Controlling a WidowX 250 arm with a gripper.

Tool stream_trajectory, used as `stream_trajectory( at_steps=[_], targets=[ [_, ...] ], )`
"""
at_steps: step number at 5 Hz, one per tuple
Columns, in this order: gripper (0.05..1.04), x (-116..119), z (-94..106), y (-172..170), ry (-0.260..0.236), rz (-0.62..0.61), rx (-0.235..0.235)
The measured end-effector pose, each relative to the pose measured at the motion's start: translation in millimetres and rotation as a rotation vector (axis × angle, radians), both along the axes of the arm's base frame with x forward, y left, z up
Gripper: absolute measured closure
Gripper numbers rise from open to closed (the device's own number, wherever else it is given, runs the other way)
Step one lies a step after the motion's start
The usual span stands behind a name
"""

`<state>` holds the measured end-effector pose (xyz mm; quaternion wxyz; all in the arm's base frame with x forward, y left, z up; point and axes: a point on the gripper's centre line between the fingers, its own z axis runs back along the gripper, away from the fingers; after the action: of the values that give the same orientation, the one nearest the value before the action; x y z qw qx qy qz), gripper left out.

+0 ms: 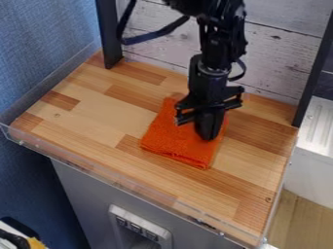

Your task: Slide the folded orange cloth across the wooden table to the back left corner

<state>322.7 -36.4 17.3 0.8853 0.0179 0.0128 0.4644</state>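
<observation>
"What stands closest?"

"A gray cabinet front (pixel 81 194), with a light-framed panel (pixel 165 235) set into it and a yellow item (pixel 38 243) partly in sight at the lower left corner. Pale wood flooring (pixel 296 219) shows at lower right."

"And above that?"

"A clear plastic rim (pixel 117 183) runs along the near edge of a butcher-block worktop (pixel 81 131), its strips a mix of honey and darker brown."

"Where is the cloth?"

"The orange cloth (pixel 182 148) lies flat on the worktop, a little right of center, one corner angled toward the near edge. Over its right part — pointing downward — hangs the black gripper (pixel 207 136)."

"Is the claw pinching it?"

"The claw is nearly closed, but I cannot tell whether it is gripping fabric. Its tip appears against the orange, but contact is unclear."

"Behind the cloth?"

"The black robot arm (pixel 224 41) enters from the top edge, a dark cable (pixel 156 35) looping to its left. Two black posts, one at left (pixel 109 34) and one at right (pixel 315 73), flank a whitewashed plank wall (pixel 280 51). A blue textured wall (pixel 39 53) borders the left side; a white ridged surface (pixel 318 121) sits beyond the worktop's right edge."
</observation>
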Motion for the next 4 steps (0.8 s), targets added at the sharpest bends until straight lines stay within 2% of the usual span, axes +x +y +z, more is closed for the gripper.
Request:
stream_trajectory(
  at_steps=[1,2,4],
  targets=[
    [1.024,0.8,-6.1,1.1,0.005,-0.008,-0.012],
    [1.025,0.5,-8.3,15.8,0.002,-0.107,-0.039],
    [1.025,-1.2,-8.5,78.5,-0.015,-0.4,-0.079]
  ],
)
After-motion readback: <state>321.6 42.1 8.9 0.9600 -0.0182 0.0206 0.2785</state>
